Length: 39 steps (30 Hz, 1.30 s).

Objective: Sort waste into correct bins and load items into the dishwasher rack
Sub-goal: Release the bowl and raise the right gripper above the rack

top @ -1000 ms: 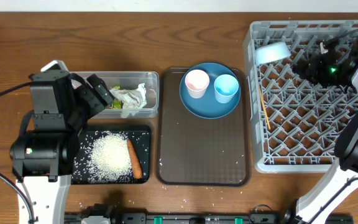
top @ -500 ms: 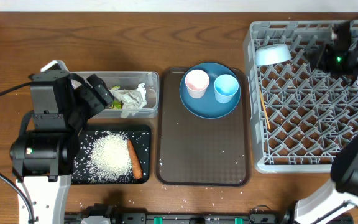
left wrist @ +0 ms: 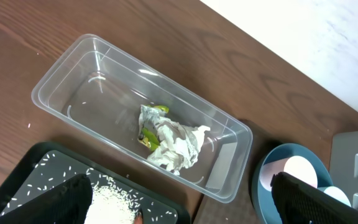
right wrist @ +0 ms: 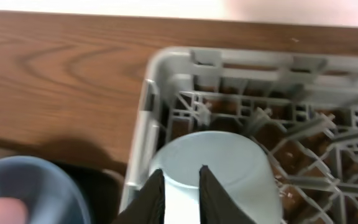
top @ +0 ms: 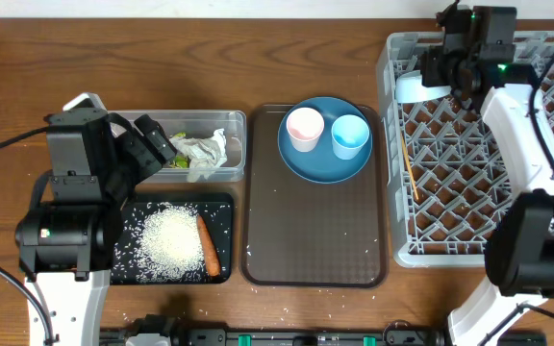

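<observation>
My right gripper (top: 447,69) hovers over the pale blue bowl (top: 419,85), which lies upside down in the far left corner of the grey dishwasher rack (top: 489,192). In the right wrist view its fingers (right wrist: 156,196) stand narrowly apart above the bowl (right wrist: 235,165). Wooden chopsticks (top: 409,168) lie in the rack. The pink cup (top: 305,128) and light blue cup (top: 350,135) stand on the blue plate (top: 320,163). My left gripper (top: 157,144) is wide open and empty above the clear tub (top: 231,118), which holds the wrapper (left wrist: 176,140). Rice (top: 171,240) and the carrot (top: 208,245) lie in the black tray (top: 133,274).
The brown serving tray (top: 315,240) lies mid-table under the plate. Loose rice grains are scattered on the wooden table (top: 287,48) near the tray's front. The rack fills the right side, to the table's right edge.
My right arm has swung left across the far side of the rack, from its right part to over the bowl. The left arm and all objects have not moved.
</observation>
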Each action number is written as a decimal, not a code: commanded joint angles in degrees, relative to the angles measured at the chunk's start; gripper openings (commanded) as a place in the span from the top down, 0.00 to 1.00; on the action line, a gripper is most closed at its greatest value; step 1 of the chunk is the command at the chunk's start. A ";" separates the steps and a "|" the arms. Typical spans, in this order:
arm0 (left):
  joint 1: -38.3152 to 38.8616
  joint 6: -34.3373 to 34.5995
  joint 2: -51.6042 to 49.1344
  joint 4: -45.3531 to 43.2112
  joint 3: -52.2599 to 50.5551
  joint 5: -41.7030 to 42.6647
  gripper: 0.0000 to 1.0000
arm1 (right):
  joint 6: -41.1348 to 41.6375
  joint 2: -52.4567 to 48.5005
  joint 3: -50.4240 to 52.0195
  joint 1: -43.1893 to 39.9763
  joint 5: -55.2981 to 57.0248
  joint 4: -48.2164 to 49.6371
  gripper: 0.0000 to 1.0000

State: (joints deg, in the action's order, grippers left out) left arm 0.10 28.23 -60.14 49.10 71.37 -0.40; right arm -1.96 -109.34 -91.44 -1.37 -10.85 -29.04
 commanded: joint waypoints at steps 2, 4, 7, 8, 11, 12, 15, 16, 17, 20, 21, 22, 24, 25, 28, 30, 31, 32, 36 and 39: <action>-0.20 -0.79 -0.20 0.13 1.07 -0.74 0.06 | -0.68 -2.60 -0.04 -0.22 3.32 0.20 0.82; -0.20 -0.76 -0.20 0.13 1.07 -0.72 0.06 | -0.70 -3.80 -0.04 -0.22 3.32 0.26 0.81; -0.20 -0.76 -0.20 0.13 1.07 -0.74 0.06 | -0.70 -4.98 -0.04 -0.22 3.32 -0.48 0.85; -0.20 -0.76 -0.20 0.13 1.07 -0.72 0.06 | -0.70 -4.98 -0.04 -0.22 3.37 -1.09 0.88; -0.20 -0.76 -0.20 0.11 1.07 -0.74 0.06 | -0.70 -4.07 -0.07 -0.22 3.43 -3.08 0.90; -0.20 -0.76 -0.20 0.13 1.07 -0.74 0.06 | -0.70 -3.45 -0.07 -0.22 3.54 -3.89 0.91; -0.20 -0.76 -0.20 0.13 1.07 -0.74 0.06 | -0.66 -1.62 -0.07 -0.22 7.02 -6.82 0.90; -0.20 -0.79 -0.20 0.11 1.07 -0.72 0.06 | -0.68 -1.09 -0.07 -0.22 8.85 -8.00 0.89; -0.20 -0.79 -0.20 0.11 1.07 -0.74 0.06 | -0.68 -0.72 -0.07 -0.22 10.34 -8.92 0.89; -0.20 -0.76 -0.20 0.13 1.07 -0.74 0.06 | -0.70 -0.24 -0.07 -0.22 13.94 -11.13 0.88; -0.20 -0.79 -0.20 0.13 1.07 -0.72 0.06 | -0.66 0.02 -0.07 -0.22 13.77 -11.67 0.88; -0.20 -0.76 -0.20 0.13 1.07 -0.74 0.06 | -0.66 0.28 -0.09 -0.13 12.79 -12.00 0.87; -0.20 -0.76 -0.20 0.13 1.07 -0.72 0.06 | -0.63 1.57 -0.24 0.20 8.90 -12.57 0.85; -0.20 -0.79 -0.20 0.13 1.07 -0.72 0.06 | -0.35 2.43 -0.42 0.35 6.54 -12.79 0.83; -0.20 -0.76 -0.20 0.13 1.07 -0.72 0.06 | 2.38 6.08 -0.81 1.31 -0.92 -13.25 0.79; -0.20 -0.76 -0.20 0.13 1.07 -0.74 0.06 | 3.23 8.72 -0.81 2.29 -5.44 -14.27 0.76; -0.20 -0.76 -0.20 0.13 1.07 -0.72 0.06 | 3.21 10.10 -0.81 3.04 -7.54 -15.15 0.75; -0.20 -0.76 -0.20 0.13 1.07 -0.72 0.06 | 3.21 11.19 -0.81 3.82 -8.85 -16.02 0.73; -0.20 -0.76 -0.20 0.13 1.07 -0.74 0.06 | 1.95 14.71 -0.81 8.57 -9.44 -19.63 0.63; -0.20 -0.76 -0.20 0.13 1.07 -0.72 0.06 | 1.66 16.09 -0.81 11.15 -7.04 -21.53 0.52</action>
State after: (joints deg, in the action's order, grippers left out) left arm 0.10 28.23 -60.14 49.10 71.37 -0.40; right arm 0.23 -94.00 -91.72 7.81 -17.39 -49.54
